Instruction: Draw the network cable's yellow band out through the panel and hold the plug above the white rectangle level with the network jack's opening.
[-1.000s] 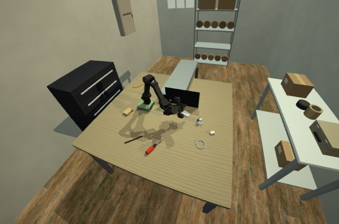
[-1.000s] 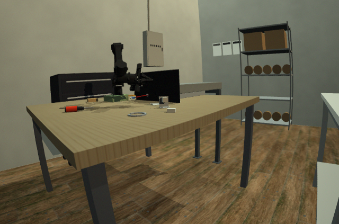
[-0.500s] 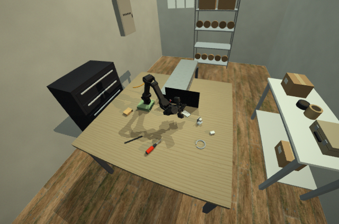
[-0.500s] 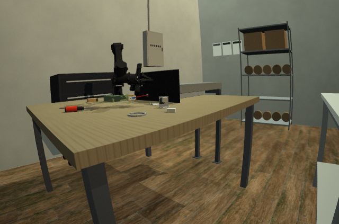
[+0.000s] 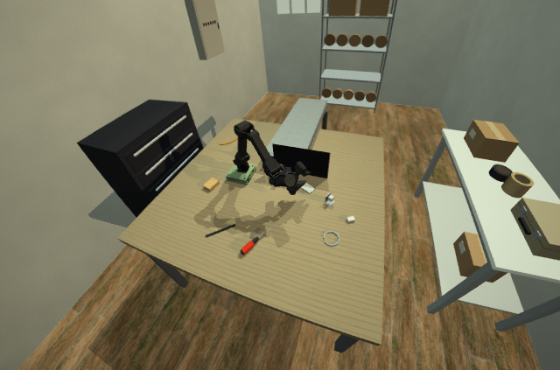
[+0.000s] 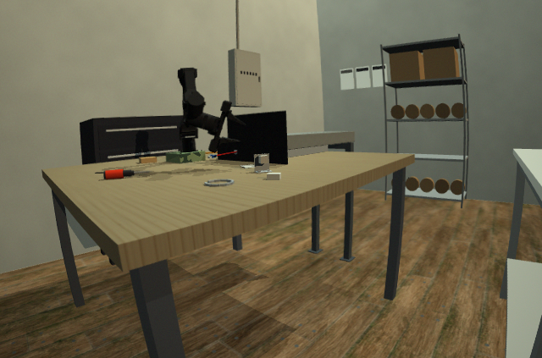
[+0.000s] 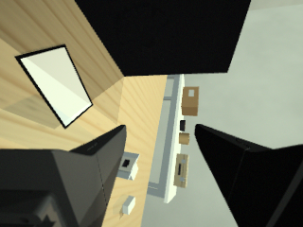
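Note:
My gripper (image 7: 160,129) (image 5: 296,177) (image 6: 231,130) is open, with nothing between its fingers. It hangs low in front of the upright black panel (image 5: 311,158) (image 6: 262,135) (image 7: 166,33). In the exterior view a thin red cable (image 6: 226,153) runs from the panel's lower left towards the arm's base; I cannot make out the plug or a yellow band. The white rectangle (image 7: 56,85) (image 5: 308,188) lies on the table just beside the gripper. The network jack on its bracket (image 5: 329,199) (image 6: 262,162) (image 7: 128,165) stands a little beyond it.
A grey cover (image 5: 300,126) extends behind the panel. On the table lie a small white block (image 5: 350,219), a ring (image 5: 331,238), a red-handled screwdriver (image 5: 250,244), a black pen (image 5: 220,230) and a tan block (image 5: 210,184). The arm's green base (image 5: 241,174) stands left of the panel.

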Controlling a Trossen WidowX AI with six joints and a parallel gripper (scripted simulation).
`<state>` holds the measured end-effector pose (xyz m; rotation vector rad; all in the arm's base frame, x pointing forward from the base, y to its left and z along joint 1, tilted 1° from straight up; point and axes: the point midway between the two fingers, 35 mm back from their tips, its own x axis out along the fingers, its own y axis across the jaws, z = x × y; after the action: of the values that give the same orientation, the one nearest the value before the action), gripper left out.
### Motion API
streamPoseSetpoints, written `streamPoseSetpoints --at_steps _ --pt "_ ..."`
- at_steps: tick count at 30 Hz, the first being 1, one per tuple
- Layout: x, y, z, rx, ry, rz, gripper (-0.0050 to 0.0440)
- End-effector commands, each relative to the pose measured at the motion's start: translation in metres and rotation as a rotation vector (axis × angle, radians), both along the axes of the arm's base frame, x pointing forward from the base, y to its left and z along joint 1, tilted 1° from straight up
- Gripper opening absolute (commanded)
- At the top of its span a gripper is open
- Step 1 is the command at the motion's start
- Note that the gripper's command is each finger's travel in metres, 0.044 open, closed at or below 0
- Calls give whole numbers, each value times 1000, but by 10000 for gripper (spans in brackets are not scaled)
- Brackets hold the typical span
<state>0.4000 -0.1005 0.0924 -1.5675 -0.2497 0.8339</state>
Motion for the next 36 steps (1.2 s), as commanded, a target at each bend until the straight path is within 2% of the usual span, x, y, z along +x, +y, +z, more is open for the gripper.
streamPoseSetpoints --at_steps 1,4,5,16,18,27,33,35,36 --pt "4 -5 12 39 119 -93 360" --pt "2 -8 9 116 279 -206 432" --pt "0 -10 9 140 329 -244 440" --pt "-24 -22 4 349 774 -664 440" --pt "-24 -22 4 349 774 -664 440" --pt "-58 -31 8 500 1073 -1104 440" --pt "-85 -36 15 572 1194 -1400 440" --pt "-85 -36 15 572 1194 -1400 440" --pt "-89 -37 12 584 1222 -1457 440"
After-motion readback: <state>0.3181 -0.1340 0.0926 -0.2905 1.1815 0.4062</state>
